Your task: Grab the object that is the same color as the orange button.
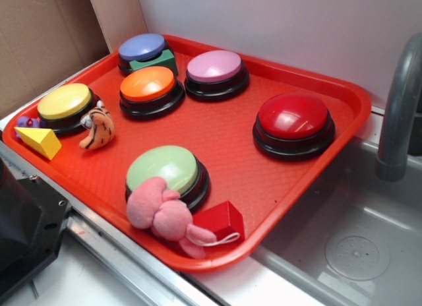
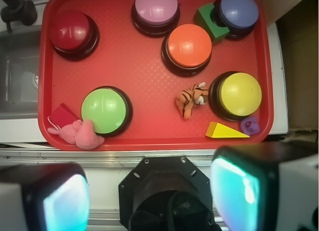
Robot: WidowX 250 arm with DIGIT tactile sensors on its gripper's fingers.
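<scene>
A red plastic tray (image 1: 343,95) carries the round orange dome-topped button (image 1: 148,84) on its black base; just beside the yellow-topped button (image 1: 64,101) lies the small curled orange plush tiger (image 1: 99,129), black-striped with cream patches. The gripper (image 2: 149,191) hangs above the tray's edge, jaws apart, holding nothing

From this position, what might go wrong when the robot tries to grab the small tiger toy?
1. The tiger toy lies right beside the yellow button, so a finger coming down could strike the button instead.
2. The yellow wedge sits close below the toy and might be pushed or caught.
3. The fingers, wide apart, are high above the tray; the toy is small and curled, so a slightly offset descent may miss it.
</scene>
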